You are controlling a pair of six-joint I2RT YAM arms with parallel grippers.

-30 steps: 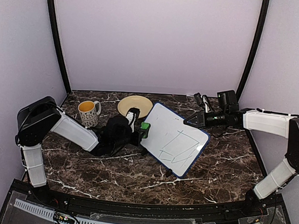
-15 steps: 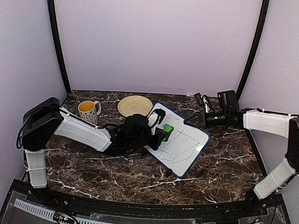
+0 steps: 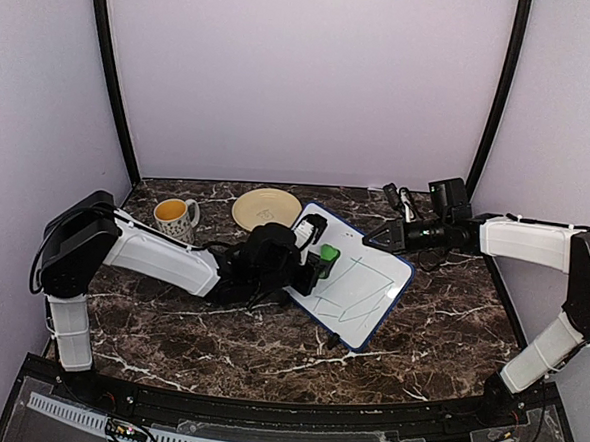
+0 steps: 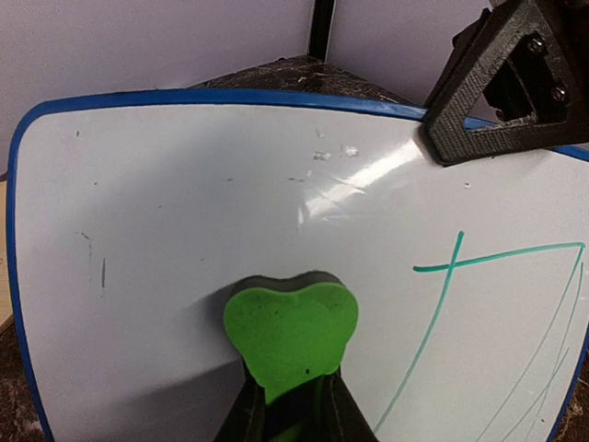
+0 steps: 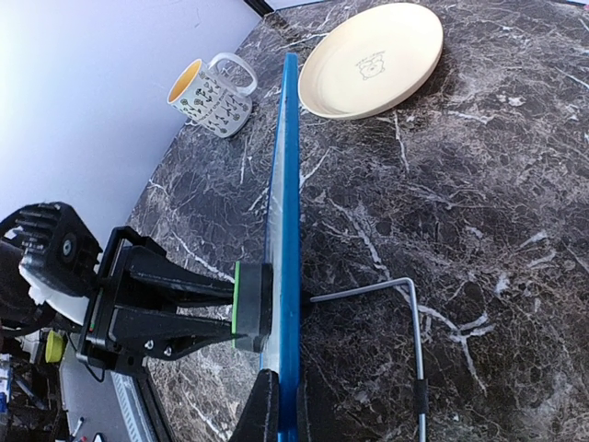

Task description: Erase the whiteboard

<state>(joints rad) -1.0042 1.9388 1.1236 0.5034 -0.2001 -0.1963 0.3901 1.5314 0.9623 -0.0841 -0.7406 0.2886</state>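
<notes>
The whiteboard (image 3: 352, 275), white with a thin blue frame, stands tilted on the table and bears green line sketches on its right part. My left gripper (image 3: 320, 261) is shut on a green heart-shaped eraser (image 4: 290, 333) and presses it flat against the board's face (image 4: 184, 230), left of the green lines. My right gripper (image 3: 386, 237) is shut on the board's upper far edge. In the right wrist view the board (image 5: 290, 221) shows edge-on, with the eraser (image 5: 250, 307) against its left face and my right gripper's fingers (image 5: 262, 410) pinching its edge.
A round yellow plate (image 3: 266, 208) lies behind the board. A patterned mug (image 3: 176, 221) with a yellow inside stands to the plate's left. A wire stand (image 5: 409, 313) props the board from behind. Purple walls enclose the marble table (image 3: 218, 337).
My left gripper carried the eraser from the board's left edge rightwards onto its face, then barely moved. The right arm and the board have stayed in place.
</notes>
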